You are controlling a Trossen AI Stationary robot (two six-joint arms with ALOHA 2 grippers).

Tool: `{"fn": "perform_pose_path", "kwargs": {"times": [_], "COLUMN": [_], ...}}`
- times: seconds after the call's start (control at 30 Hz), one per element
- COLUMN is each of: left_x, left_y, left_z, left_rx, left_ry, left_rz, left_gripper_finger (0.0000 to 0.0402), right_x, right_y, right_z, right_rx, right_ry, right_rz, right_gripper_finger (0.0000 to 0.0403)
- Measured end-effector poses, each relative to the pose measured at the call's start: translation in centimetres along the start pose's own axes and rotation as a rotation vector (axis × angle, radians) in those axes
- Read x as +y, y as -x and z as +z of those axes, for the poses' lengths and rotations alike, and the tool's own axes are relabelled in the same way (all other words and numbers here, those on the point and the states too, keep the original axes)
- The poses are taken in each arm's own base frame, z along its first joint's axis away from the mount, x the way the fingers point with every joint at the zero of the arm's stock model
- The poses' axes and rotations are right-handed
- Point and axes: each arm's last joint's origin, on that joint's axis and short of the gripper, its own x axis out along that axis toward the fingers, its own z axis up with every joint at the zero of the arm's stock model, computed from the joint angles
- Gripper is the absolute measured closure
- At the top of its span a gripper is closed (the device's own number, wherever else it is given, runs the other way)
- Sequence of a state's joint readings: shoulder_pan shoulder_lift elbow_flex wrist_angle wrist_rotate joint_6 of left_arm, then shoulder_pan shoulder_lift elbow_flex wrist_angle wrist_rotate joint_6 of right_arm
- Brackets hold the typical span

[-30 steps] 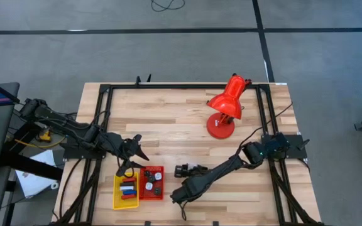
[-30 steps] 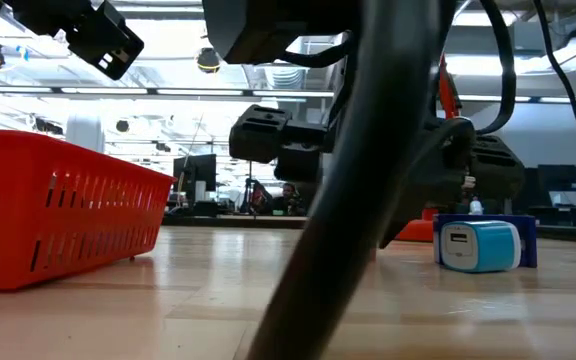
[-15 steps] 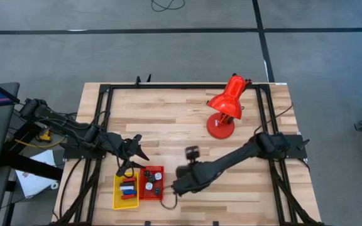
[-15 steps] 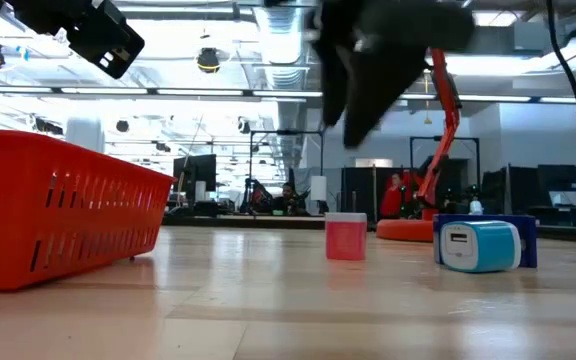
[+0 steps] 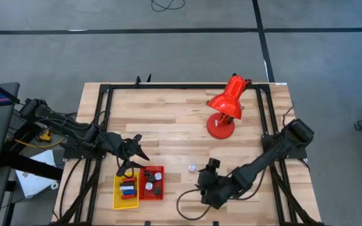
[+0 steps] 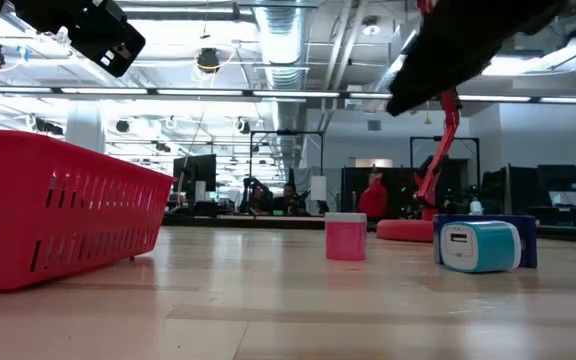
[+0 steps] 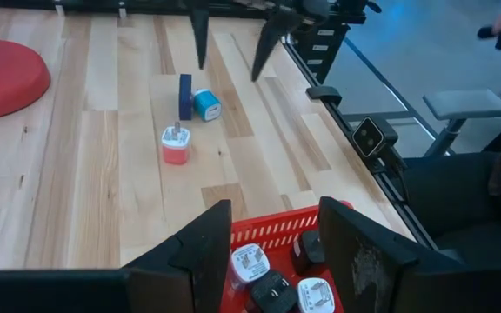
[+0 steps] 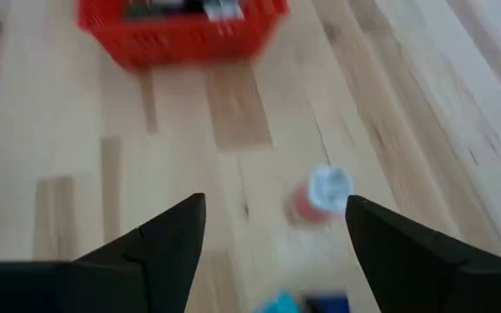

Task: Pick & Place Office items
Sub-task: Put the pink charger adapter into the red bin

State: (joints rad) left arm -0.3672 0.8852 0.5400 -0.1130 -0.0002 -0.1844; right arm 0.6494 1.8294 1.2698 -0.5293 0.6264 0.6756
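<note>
Small plug-like office items lie in a yellow tray (image 5: 126, 191) and a red tray (image 5: 151, 182) near the table's front left. A pink-and-white one (image 7: 175, 145) stands alone on the wood. Beside it lie a blue-and-white one (image 7: 205, 104) and a dark blue block (image 7: 185, 96). My right gripper (image 8: 275, 204) hangs open above the loose pieces (image 6: 478, 245), tilted down, and touches nothing. Over the red tray's far edge, my left gripper (image 7: 275, 209) is open and holds nothing.
A large red desk lamp (image 5: 226, 107) stands at the back right of the table. Bare wood lies between the lamp and the trays. A black frame (image 5: 168, 86) runs around the table. A cable (image 5: 190, 210) trails by the near edge.
My right gripper has risen from low beside the red tray and swung toward the table's right and near edge, rolling about its own line. Its arm no longer blocks the low view, where the pink piece now shows standing on the wood.
</note>
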Motion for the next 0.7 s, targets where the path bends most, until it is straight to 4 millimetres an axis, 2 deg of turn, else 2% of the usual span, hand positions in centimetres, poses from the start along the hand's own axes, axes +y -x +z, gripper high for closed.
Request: {"fn": "perform_pose_path", "kwargs": {"times": [0.17,0.33,0.5,0.7], "left_x": [0.0,0.0,0.0,-0.1], "left_y": [0.0,0.0,0.0,0.0], "left_z": [0.0,0.2,0.2,0.3], "left_rx": [-0.002,-0.016,-0.023,-0.035], "left_ry": [0.001,0.006,0.014,0.015], "left_rz": [0.000,-0.003,-0.005,-0.007], "left_gripper_finger": [0.0233,0.0233,0.0233,0.0233], "right_x": [-0.7,-1.7,-3.0,-3.3], "right_y": [-1.5,-3.8,-4.7,-6.2], "right_z": [-2.2,-5.0,-6.1,-5.9], "right_rx": [-0.159,-0.140,-0.147,-0.161], "right_ry": [-0.034,-0.045,-0.133,-0.129], "right_rz": [0.066,0.016,-0.061,-0.032], "right_gripper_finger": [0.0132,0.0132,0.0132,0.0132]}}
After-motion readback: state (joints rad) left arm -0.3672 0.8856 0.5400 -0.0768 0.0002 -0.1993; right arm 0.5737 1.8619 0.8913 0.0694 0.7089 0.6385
